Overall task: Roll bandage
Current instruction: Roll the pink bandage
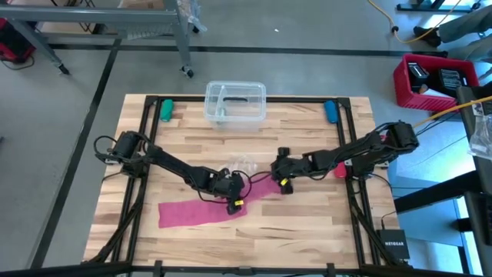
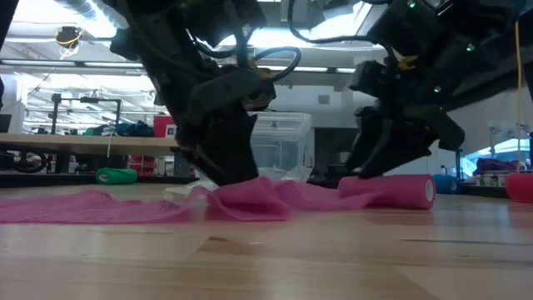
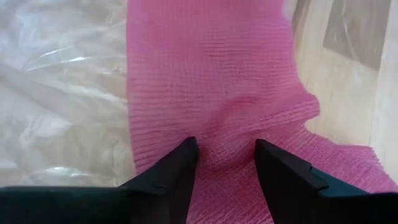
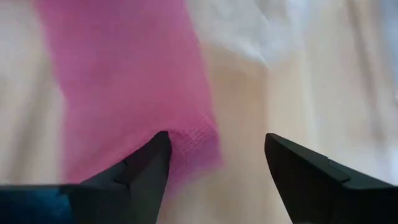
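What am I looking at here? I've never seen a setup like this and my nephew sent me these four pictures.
It is a two-armed robot at a wooden table. One picture looks down from above, one looks level across the tabletop, and two come from cameras on the wrists. A pink bandage lies unrolled on the wood, bunched in the middle. The left gripper and right gripper are both down at it. Each has open fingers; the left ones press into the fabric, and the right gripper straddles one edge. Neither clearly holds it. A crumpled plastic wrapper and a clear tub sit behind.
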Controlling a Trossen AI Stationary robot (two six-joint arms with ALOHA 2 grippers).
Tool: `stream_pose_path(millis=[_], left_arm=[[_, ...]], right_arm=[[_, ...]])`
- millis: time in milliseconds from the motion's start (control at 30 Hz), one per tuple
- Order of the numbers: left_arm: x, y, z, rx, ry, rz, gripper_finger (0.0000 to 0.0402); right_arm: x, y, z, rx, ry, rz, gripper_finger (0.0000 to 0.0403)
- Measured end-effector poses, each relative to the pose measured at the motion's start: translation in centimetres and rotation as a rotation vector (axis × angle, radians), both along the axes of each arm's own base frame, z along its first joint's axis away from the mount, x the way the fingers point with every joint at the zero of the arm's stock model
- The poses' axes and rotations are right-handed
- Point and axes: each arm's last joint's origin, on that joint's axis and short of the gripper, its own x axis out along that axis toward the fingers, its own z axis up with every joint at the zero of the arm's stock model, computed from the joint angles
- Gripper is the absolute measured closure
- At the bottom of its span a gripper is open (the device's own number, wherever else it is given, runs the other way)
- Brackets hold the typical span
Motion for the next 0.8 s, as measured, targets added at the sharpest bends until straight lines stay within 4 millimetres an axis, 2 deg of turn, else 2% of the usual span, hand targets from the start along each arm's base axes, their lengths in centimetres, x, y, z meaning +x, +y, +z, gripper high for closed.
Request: stream_pose_path(millis=[200,367,533,800], left_arm=[[-0.8,-0.7,-0.3,0.006,0.066,0.003,0.0244],[-1.1,-1.0,-0.4,0.012,0.080,-0.001,0.0244],[-1.1,-1.1,-0.4,0.020,0.075,0.007,0.0244],[-1.1,-1.1,-0.5,0.026,0.072,0.010,0.0244]], right_arm=[[-2.1,-0.6,0.6,-0.083,0.120,-0.082,0.0139],[-2.5,-0.7,0.8,-0.092,0.143,-0.087,0.0139],[-1.2,-0.1,2.1,0.045,0.070,-0.047,0.0139],[1.6,0.8,3.9,0.238,-0.235,0.098,0.0139]])
